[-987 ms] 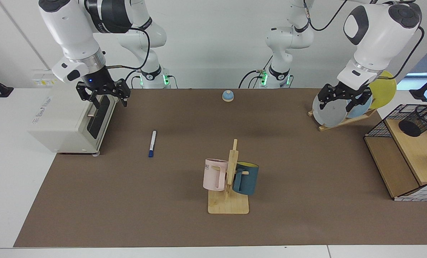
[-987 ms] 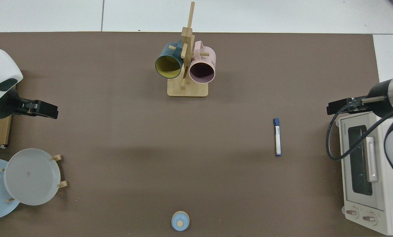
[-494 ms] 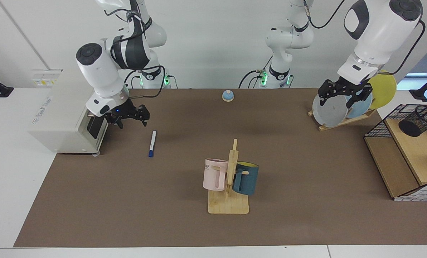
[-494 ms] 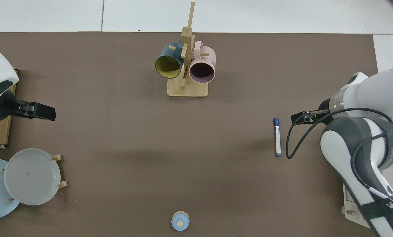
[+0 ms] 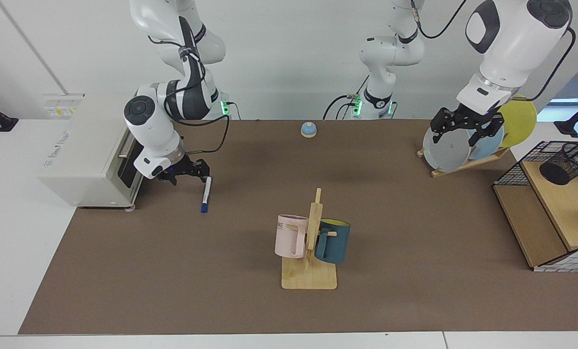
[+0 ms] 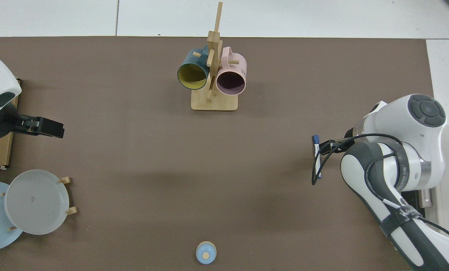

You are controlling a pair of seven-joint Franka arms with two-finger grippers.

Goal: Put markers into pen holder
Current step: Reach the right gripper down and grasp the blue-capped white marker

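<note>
The white marker (image 5: pixel 205 194) with a dark blue cap lies flat on the brown mat, left of centre in the facing view. It also shows in the top view as the marker (image 6: pixel 316 148), partly under a cable. My right gripper (image 5: pixel 189 175) is low and open, just beside the marker's far end and not holding it; from above the right gripper (image 6: pixel 326 143) sits next to the capped end. The black mesh pen holder (image 5: pixel 567 162) lies tilted on the wooden shelf of the wire rack. My left gripper (image 5: pixel 464 130) hangs open over the plates, empty.
A toaster oven (image 5: pixel 90 160) stands close behind the right arm. A wooden mug tree (image 5: pixel 310 252) with a pink and a dark blue mug stands mid-table. A plate rack (image 5: pixel 456 150), a small blue bell (image 5: pixel 308 129) and the wire rack (image 5: pixel 540 218) line the far and right sides.
My right arm has swung down from above the toaster oven and over to the marker's far end. The left gripper rose slightly and now holds still.
</note>
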